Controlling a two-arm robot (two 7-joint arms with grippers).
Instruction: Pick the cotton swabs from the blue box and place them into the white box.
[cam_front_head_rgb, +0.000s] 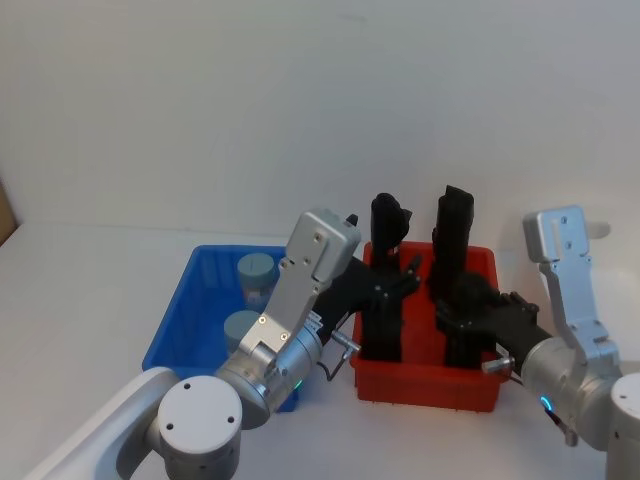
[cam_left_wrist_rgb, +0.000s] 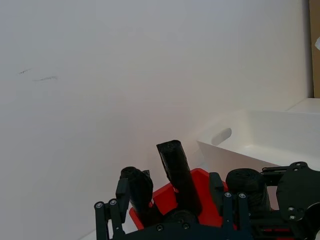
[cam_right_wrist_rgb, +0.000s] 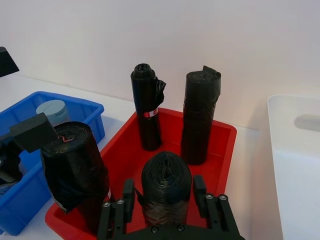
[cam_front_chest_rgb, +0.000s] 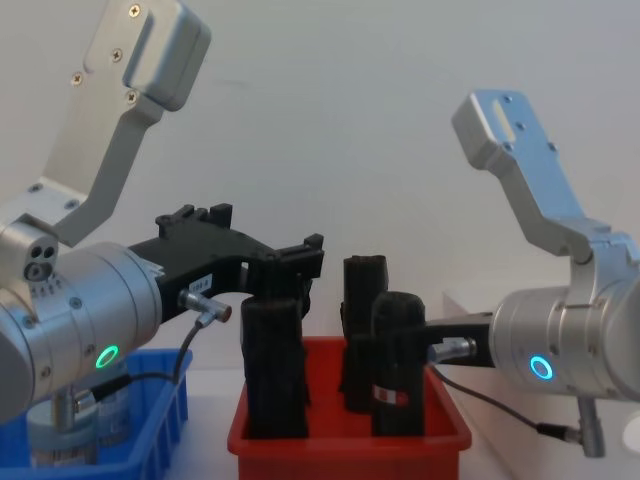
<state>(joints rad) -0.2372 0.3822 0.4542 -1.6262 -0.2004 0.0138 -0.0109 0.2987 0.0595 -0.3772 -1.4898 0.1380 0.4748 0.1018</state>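
Looks unstarted: two cotton swabs (cam_front_head_rgb: 257, 272) in blue box (cam_front_head_rgb: 175, 320), not white box (cam_right_wrist_rgb: 295, 165). Left gripper (cam_front_head_rgb: 388, 288) spread astride black roll (cam_left_wrist_rgb: 172, 165); right gripper (cam_right_wrist_rgb: 162, 192) over red bin (cam_right_wrist_rgb: 220, 135), open astride black roll.

cotton swabs (cam_front_head_rgb: 256, 268) in left bin (cam_front_head_rgb: 182, 322) | rolls (cam_front_head_rgb: 388, 226) upright in middle bin (cam_front_head_rgb: 430, 386) | tub (cam_right_wrist_rgb: 295, 165) apparently at right

Flat, bright light from overhead merges the white bench (cam_front_head_rgb: 100, 300) and the plain white wall (cam_front_head_rgb: 300, 100) into one pale field in the head view. Only faint shade lies at 6 o'clock under the shallow red plastic bin (cam_front_head_rgb: 425, 385). In the left wrist view, the large white plastic tub (cam_left_wrist_rgb: 260, 130) nearly melts into the wall. The tall black film-wrapped rolls (cam_right_wrist_rgb: 150, 107) carry a dull sheen. In the chest view, a green ring light (cam_front_chest_rgb: 107, 355) glows at 8 o'clock and a blue ring light (cam_front_chest_rgb: 540, 367) at 4 o'clock.
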